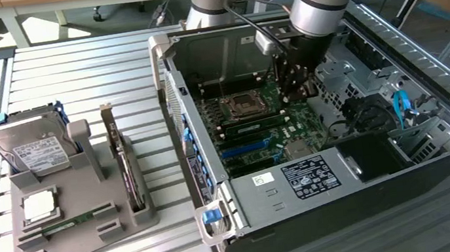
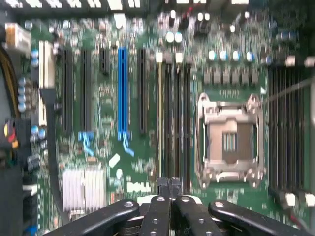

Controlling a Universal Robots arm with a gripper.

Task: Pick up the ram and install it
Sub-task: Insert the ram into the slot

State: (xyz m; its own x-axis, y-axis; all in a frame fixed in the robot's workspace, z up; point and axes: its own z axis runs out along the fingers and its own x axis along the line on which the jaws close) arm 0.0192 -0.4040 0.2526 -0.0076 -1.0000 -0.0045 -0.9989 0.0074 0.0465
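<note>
My gripper (image 1: 295,91) is inside the open computer case (image 1: 435,116), low over the motherboard (image 1: 297,132) and just beside the processor socket (image 1: 244,103). In the wrist view the gripper (image 2: 170,183) is shut, its fingertips pressed together with nothing between them, over the long memory slots (image 2: 172,118) next to the socket (image 2: 229,140). What looks like the ram (image 1: 253,127), a green stick with a pale label, stands on edge in one of those slots, just off the fingertips in the exterior view. I cannot tell whether the fingers touch it.
At the exterior view's left, a grey holder (image 1: 116,230) carries a hard drive (image 1: 35,152), a square silver chip (image 1: 40,205), an upright dark expansion card (image 1: 126,173) and another green stick (image 1: 69,223) lying flat. The case walls, drive cage and cables hem in the arm.
</note>
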